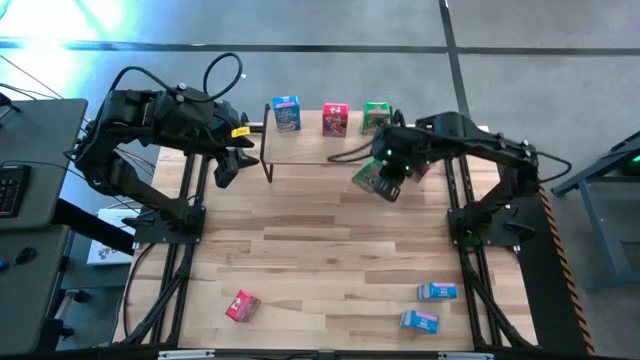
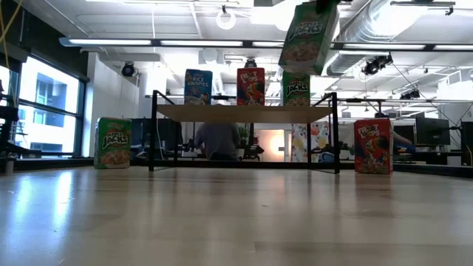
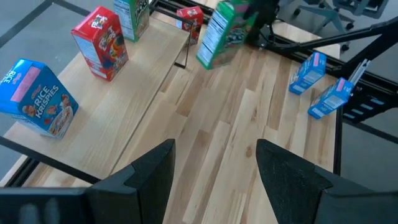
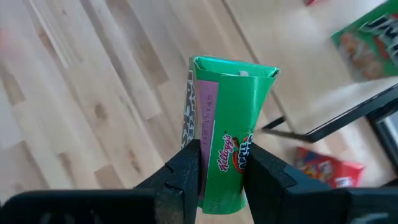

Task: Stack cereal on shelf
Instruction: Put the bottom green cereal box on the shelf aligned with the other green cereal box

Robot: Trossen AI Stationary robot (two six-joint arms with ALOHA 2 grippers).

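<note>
Worktop of pale planks; shelf [image 1: 320, 150] upper centre carries three boxes. Right claw [image 4: 221, 171] grasps green box [image 1: 378, 178], tilted, just right of centre. Left claw [image 3: 214, 171] released, idle upper left. Step: carrying to shelf. Next likely needs levelling, then placing.

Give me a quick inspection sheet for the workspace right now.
Surface: wooden tabletop, plank-built.
Shelf: shelf carries one blue box, one red box, one green box, all upright.
Other cereal: green box in the air; red box and two blue boxes lying near the front edge; in the low view a green box and a red box stand beside the shelf.
Clutter: nothing seen.
Grippers: right gripper shut on the airborne green box; left gripper open, empty.
Cables: black loop over the left arm.
Surroundings: person behind the shelf.
</note>
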